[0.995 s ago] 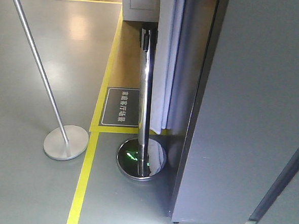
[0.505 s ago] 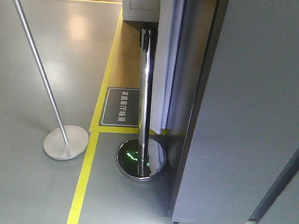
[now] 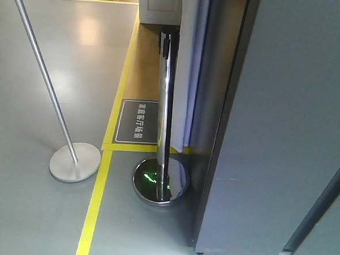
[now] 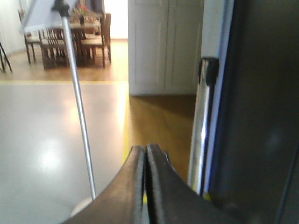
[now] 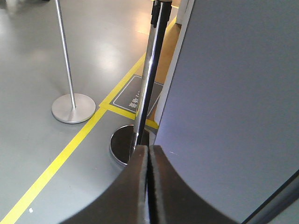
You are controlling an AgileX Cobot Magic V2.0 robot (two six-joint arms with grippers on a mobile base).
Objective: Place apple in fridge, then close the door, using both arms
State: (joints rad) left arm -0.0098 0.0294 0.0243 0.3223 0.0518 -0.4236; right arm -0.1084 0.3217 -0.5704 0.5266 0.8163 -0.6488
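Notably, tall dark grey fridge (image 3: 286,123) was seen from outside, flat grey door (image 5: 233,93) face filling the right | apple was not seen in any view | left gripper (image 4: 145,154) fingers pressed together, nothing held | right gripper (image 5: 149,156) likewise closed, nothing held | chrome stanchion post (image 3: 165,104) stood just beside the fridge.

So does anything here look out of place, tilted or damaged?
No, the matte stanchion pole stands upright on its round base, like the chrome post beside the fridge. No spill or damage shows. Both hands are shut, empty.
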